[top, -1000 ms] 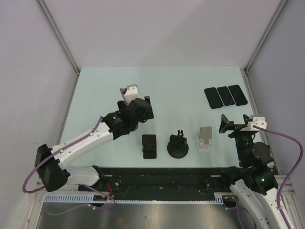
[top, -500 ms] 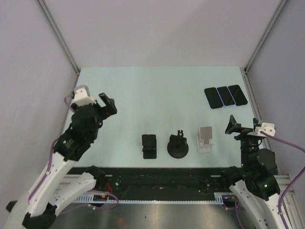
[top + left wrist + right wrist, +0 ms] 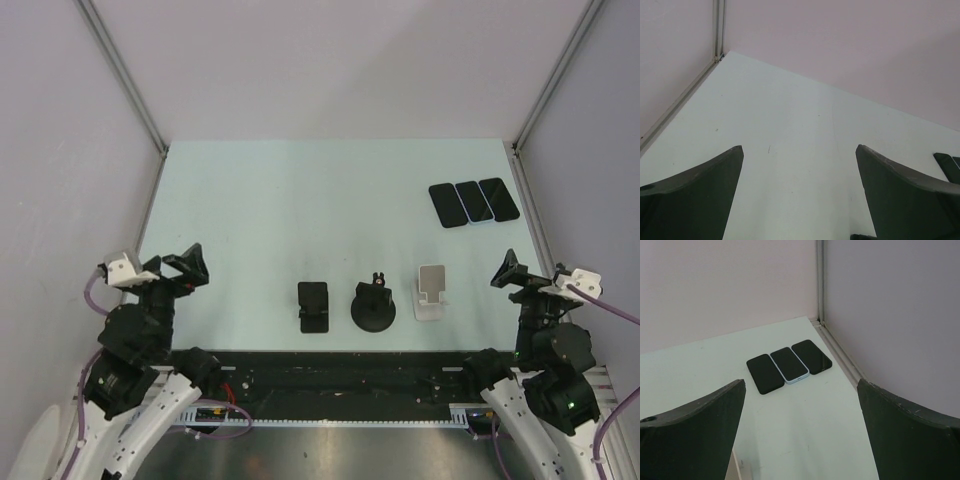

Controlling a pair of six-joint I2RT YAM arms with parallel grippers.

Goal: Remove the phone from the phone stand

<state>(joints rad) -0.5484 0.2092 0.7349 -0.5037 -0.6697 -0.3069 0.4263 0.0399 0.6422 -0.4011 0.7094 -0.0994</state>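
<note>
The left gripper (image 3: pixel 172 266) now hangs over the near left corner of the table (image 3: pixel 250 190), with its jaws wide apart and nothing between them. One second ago this arm reached far over the middle of the table, just beyond the black phone stand (image 3: pixel 313 305). Half a second ago it was already at the left side, and since then it has come back nearer to its base. In the left wrist view the left gripper (image 3: pixel 800 150) shows its two dark fingers (image 3: pixel 690 200) spread over bare table surface.

The right gripper (image 3: pixel 525 277) stands near the right edge of the table, also spread wide and holding nothing. Compared with the earlier pictures it has moved a little nearer and more to the right. In the right wrist view the right gripper (image 3: pixel 801 382) looks toward the far right corner.

The three phones (image 3: pixel 472 202) lie flat on the table, side by side and touching, at the far right, well apart from the stands. From the right wrist the three phones (image 3: pixel 789 364) show dark screens, and the middle one has a light blue edge.

The black phone stand, the round black stand (image 3: pixel 373 305) and the white stand (image 3: pixel 431 291) form a row near the front edge. The phones and stands are in the same places as before.
</note>
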